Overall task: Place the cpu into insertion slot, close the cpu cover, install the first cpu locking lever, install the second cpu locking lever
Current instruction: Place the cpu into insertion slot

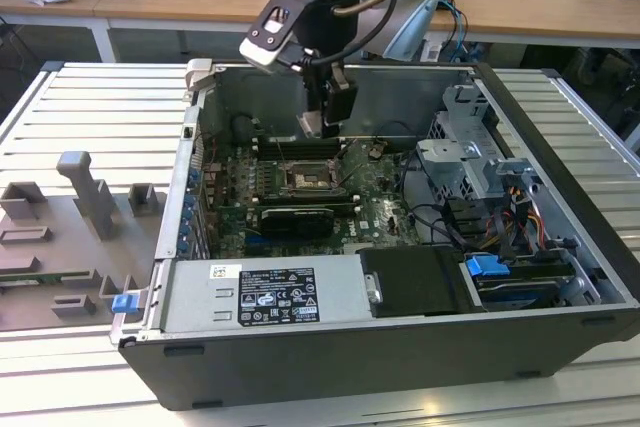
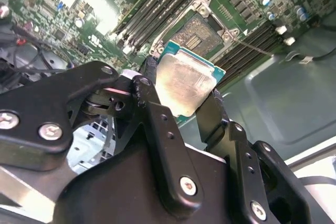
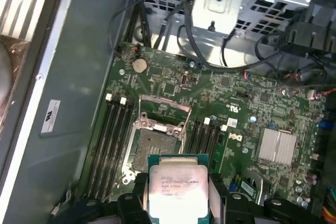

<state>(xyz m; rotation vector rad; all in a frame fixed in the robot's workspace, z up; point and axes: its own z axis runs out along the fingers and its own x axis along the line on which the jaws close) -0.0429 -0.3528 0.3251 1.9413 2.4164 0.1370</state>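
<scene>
My gripper (image 1: 322, 123) hangs inside the open computer case, shut on the cpu (image 1: 311, 125) by two opposite edges. In both wrist views the cpu (image 2: 185, 80) (image 3: 177, 187) shows its pale metal top on a green board, clamped between the black fingers (image 2: 148, 77). The insertion slot (image 1: 305, 180) (image 3: 151, 148) (image 2: 197, 35) lies open on the motherboard a short way below the chip, its contact field bare. The cpu cover (image 3: 157, 126) is swung up at one side of the slot. A thin wire lever (image 2: 253, 46) sticks out beside the socket.
Long black memory slots (image 3: 113, 140) flank the socket. A finned heat sink (image 3: 276, 146), a metal drive cage (image 1: 470, 162) with cables, and a power supply (image 1: 265, 297) crowd the case. A grey fixture plate (image 1: 70, 237) lies at the exterior view's left.
</scene>
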